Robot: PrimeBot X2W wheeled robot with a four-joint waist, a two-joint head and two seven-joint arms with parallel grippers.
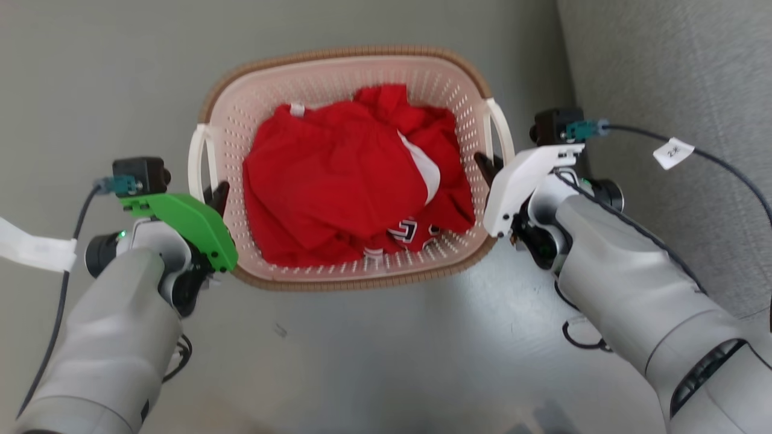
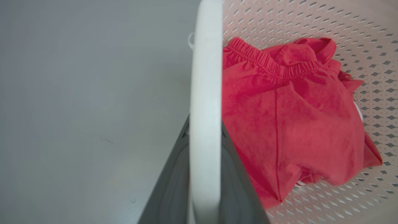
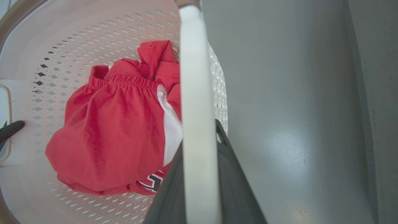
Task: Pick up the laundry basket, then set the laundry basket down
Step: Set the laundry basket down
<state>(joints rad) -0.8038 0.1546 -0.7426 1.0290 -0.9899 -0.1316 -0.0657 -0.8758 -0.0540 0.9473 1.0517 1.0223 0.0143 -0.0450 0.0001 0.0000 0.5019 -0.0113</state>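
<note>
The laundry basket (image 1: 338, 57) is cream-white with perforated walls and a brown rim, and lies centred in the head view over the grey floor. Red clothes (image 1: 338, 175) are heaped inside it. My left gripper (image 1: 216, 196), under its green cover, is shut on the basket's left loop handle (image 1: 196, 154). In the left wrist view that white handle (image 2: 205, 77) runs up between my dark fingers (image 2: 174, 180). My right gripper (image 1: 485, 164), under its white cover, is shut on the right loop handle (image 1: 503, 129), which also passes between its fingers (image 3: 230, 174) in the right wrist view. I cannot tell whether the basket touches the floor.
A grey textured upright surface (image 1: 675, 78) stands close on the right, just beyond my right arm. A dark cable with a white tag (image 1: 672, 152) hangs over that arm. Open grey floor (image 1: 386, 361) lies in front of the basket and to its left.
</note>
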